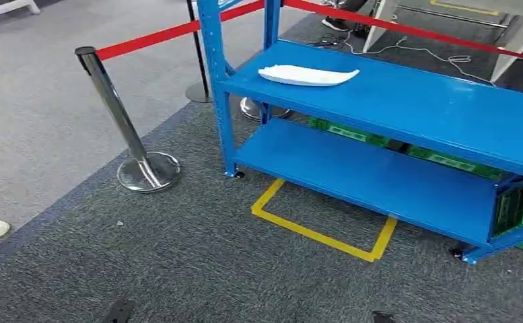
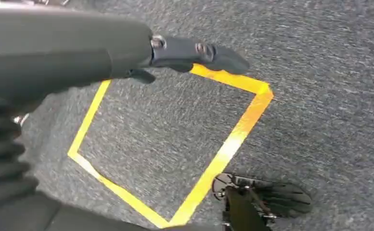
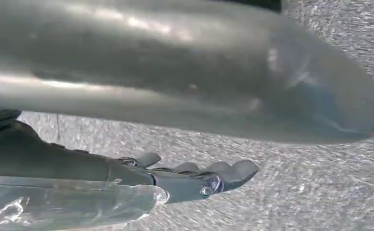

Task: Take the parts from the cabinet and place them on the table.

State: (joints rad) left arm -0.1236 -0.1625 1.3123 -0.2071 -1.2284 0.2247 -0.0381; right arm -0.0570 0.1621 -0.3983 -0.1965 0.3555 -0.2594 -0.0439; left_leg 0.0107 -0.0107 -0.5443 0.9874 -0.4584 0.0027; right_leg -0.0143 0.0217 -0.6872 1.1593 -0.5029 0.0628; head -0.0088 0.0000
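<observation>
Grey carpet, blue cabinet [image 1: 406, 101] far right; white part [image 1: 307, 75] on top shelf. No legible writing. Left hand [image 2: 194, 53] empty, fingers straight; right hand [image 3: 194, 175] empty too, below a silvery part [image 3: 175, 67].

1. The left hand [image 2: 127, 53] has a broad, smooth dark grey cover and a darker finger [image 2: 199, 53] with small silver screws at its base.
2. Behind that hand sits a grey ribbed cover [image 2: 2, 144].
3. The right hand [image 3: 175, 180] shows dark grey fingers [image 3: 233, 171] with rounded tips and a silver screw near their base.
4. A wide, glossy silver-grey part [image 3: 175, 67], blurred, lies above the right hand.
</observation>
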